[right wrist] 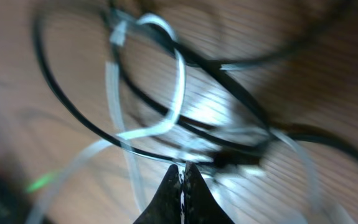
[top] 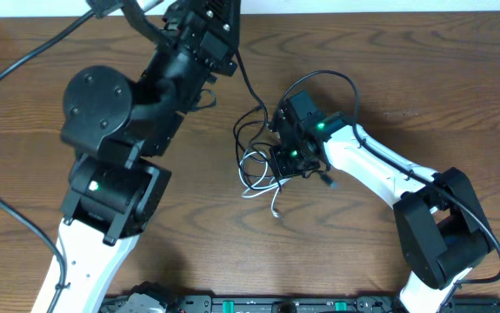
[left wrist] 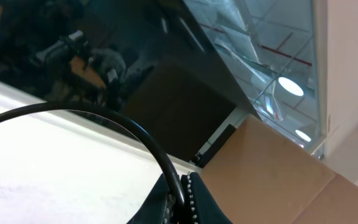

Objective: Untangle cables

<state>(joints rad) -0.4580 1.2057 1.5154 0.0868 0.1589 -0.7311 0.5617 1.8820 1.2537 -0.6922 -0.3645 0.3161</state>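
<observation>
three cables (top: 263,169) sit knotted mid-tabletop (top: 406,78). right fingers (right wrist: 166,202) pressed together at the tangle, strand pinch unclear. left fingers (left wrist: 207,208) pressed together on a black cable, aloft. step: grabbing a strand. next likely needs a confirmed pinch, then a slow pull.

A wooden worktop (top: 406,78) with a dark brown grain is seen from overhead, and its grain is also made out, blurred, in the right wrist view (right wrist: 328,50). A black rail (top: 319,304) is laid along the worktop's near edge. In the left wrist view a brown cardboard panel (left wrist: 278,174) is shown beside a dark glass pane (left wrist: 104,37), in which dim shapes are reflected. Bright round ceiling lamps (left wrist: 291,86) are seen beyond, and a pale surface (left wrist: 54,162) is spread below the pane.
</observation>
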